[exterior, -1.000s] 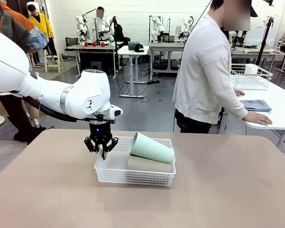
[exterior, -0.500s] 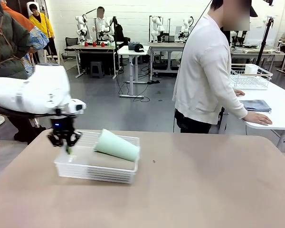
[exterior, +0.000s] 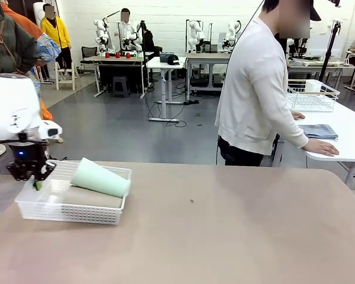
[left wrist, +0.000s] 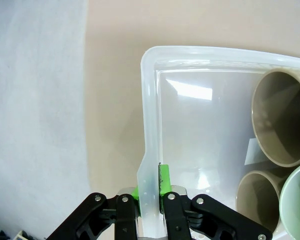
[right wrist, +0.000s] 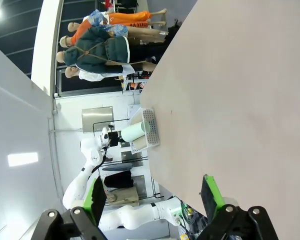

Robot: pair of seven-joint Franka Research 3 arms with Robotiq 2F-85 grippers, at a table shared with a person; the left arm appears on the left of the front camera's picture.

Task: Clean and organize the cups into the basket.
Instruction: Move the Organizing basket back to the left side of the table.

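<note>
At the table's far-left edge sits the shallow white lattice plastic basket, mint tumbler atop two tan tumblers inside; left gripper pinches its rim, right gripper spread wide, empty. Stowing is still under way.

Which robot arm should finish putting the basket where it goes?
The left. Its pincer is shut on the basket rim, cups inside. The right pincer is open, far from the basket.

Left gripper jaws clamped on basket rim, mint cup inside
</note>
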